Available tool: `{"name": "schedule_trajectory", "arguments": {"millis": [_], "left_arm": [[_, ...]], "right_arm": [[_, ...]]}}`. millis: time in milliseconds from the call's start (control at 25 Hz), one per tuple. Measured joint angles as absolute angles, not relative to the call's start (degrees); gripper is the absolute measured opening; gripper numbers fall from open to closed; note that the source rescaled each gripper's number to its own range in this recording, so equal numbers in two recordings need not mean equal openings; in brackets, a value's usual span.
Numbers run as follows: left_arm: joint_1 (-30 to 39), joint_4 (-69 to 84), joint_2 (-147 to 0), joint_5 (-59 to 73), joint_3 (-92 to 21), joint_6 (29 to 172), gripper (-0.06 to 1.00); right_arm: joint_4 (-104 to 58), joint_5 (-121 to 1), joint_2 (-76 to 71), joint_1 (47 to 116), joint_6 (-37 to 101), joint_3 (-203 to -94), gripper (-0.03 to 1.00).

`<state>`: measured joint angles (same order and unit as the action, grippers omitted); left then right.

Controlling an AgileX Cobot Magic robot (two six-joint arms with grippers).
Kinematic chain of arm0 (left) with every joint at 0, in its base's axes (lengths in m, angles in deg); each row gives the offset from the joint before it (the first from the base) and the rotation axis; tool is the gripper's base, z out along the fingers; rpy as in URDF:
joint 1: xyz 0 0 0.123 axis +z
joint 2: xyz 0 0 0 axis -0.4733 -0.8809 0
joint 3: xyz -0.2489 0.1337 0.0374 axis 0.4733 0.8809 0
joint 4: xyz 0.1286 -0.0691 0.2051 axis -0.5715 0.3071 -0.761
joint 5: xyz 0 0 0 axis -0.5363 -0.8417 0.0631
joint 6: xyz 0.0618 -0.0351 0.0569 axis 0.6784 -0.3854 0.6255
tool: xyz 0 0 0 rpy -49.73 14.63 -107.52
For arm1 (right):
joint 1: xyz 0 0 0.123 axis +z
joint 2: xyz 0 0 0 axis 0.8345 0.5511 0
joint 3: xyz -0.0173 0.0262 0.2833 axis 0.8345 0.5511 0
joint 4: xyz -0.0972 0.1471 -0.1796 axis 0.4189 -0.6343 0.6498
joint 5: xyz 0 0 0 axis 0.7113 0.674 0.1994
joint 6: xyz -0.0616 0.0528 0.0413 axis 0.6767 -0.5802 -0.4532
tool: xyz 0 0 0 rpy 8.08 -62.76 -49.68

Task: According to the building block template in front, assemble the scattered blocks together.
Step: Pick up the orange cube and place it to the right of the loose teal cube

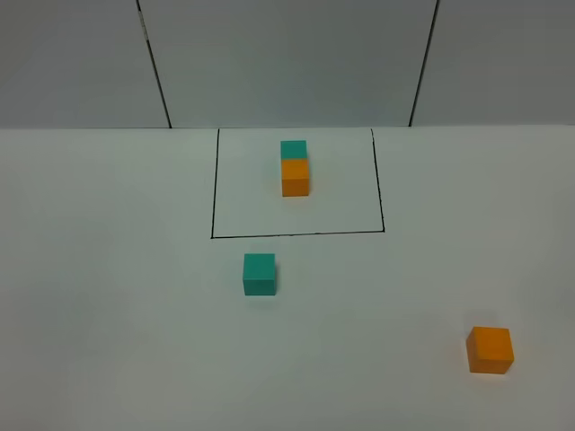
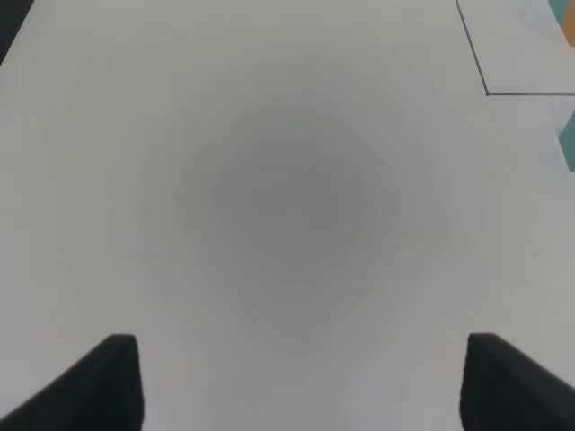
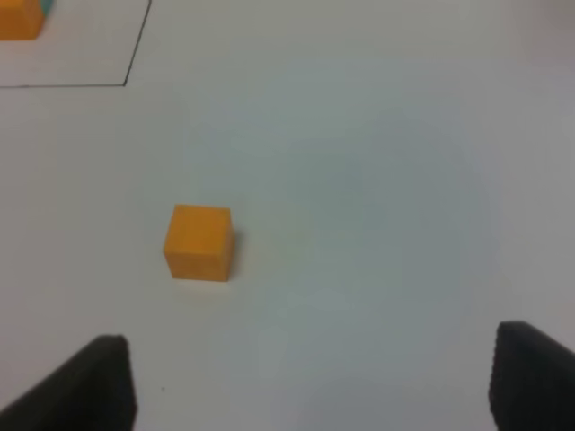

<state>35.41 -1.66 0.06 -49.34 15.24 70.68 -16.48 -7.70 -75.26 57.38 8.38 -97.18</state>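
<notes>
The building block template (image 1: 295, 167) is a teal cube joined to an orange cube in front of it, inside a thin black drawn rectangle (image 1: 296, 235) at the back middle of the table. The loose teal cube (image 1: 260, 274) sits just in front of the rectangle. The loose orange cube (image 1: 490, 349) sits at the front right. Neither gripper shows in the exterior view. My left gripper (image 2: 310, 386) is open and empty over bare table; the teal cube (image 2: 569, 144) is a sliver at that view's edge. My right gripper (image 3: 310, 386) is open and empty, with the orange cube (image 3: 199, 242) ahead of it, apart from the fingers.
The white table (image 1: 108, 296) meets a grey panelled wall (image 1: 287, 63) at the back. A corner of the black outline shows in the left wrist view (image 2: 486, 92) and in the right wrist view (image 3: 126, 83). The template's orange cube (image 3: 20, 18) shows at the right wrist view's corner.
</notes>
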Motion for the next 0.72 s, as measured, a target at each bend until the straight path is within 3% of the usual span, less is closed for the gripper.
{"name": "schedule_trajectory", "arguments": {"millis": [720], "left_arm": [[34.68,-1.61,0.06,-49.34,15.24,70.68,0.63]], "right_arm": [[-16.61,-7.7,-75.26,57.38,8.15,-97.18,0.64]]}}
